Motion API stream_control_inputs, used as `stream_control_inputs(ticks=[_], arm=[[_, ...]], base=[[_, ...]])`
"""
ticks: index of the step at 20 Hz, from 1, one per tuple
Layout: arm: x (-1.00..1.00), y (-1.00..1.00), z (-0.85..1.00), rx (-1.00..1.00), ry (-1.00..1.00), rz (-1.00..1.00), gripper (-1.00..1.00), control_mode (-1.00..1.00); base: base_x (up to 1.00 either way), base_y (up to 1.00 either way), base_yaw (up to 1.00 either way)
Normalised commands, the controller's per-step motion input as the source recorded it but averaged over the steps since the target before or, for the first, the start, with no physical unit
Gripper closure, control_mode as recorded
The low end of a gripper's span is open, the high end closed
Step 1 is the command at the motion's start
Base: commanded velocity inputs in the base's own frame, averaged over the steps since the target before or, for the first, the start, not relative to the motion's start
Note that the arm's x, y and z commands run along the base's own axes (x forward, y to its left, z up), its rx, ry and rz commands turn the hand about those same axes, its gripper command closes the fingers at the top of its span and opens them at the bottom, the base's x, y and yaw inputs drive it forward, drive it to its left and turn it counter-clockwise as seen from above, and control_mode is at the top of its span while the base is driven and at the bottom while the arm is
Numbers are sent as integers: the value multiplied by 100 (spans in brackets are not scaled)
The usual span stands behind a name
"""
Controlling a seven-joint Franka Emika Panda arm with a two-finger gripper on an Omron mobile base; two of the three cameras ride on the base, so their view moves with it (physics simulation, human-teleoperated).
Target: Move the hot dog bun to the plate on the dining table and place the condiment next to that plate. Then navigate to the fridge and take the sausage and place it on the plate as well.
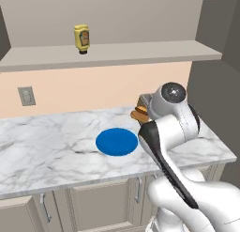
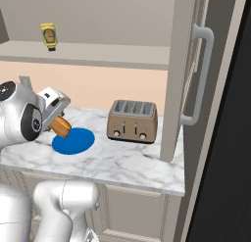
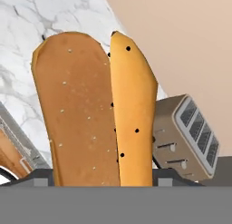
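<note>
Marble counter (image 1: pixel 42 146): blue plate (image 1: pixel 116 142), toaster (image 2: pixel 133 121). Shelf (image 1: pixel 140 52) above: yellow condiment (image 1: pixel 81 38).

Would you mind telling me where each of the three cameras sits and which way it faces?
Left base view: behind-left of the arm, facing the marble wall counter, blue plate and condiment; white arm at lower right.
Right base view: behind-right, facing the toaster; arm at lower left, gripper holding the hot dog bun.
Hand view: along the gripper, at bun and toaster.
Both base views share counter, plate and condiment.
</note>
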Motion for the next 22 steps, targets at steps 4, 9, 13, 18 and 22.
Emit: stream_control_inputs(ticks=[4, 9, 13, 18, 22], arm=[[-52, -17, 21, 0, -24, 0, 100, -100], [-27, -7, 12, 0, -10, 1, 100, 100], [0, 0, 0, 0, 0, 0, 100, 100], [0, 0, 0, 0, 0, 0, 100, 100], [0, 0, 0, 0, 0, 0, 100, 100]], base=[[0, 0, 0], [-18, 0, 10], [-22, 8, 53], [0, 47, 64], [-5, 52, 68]])
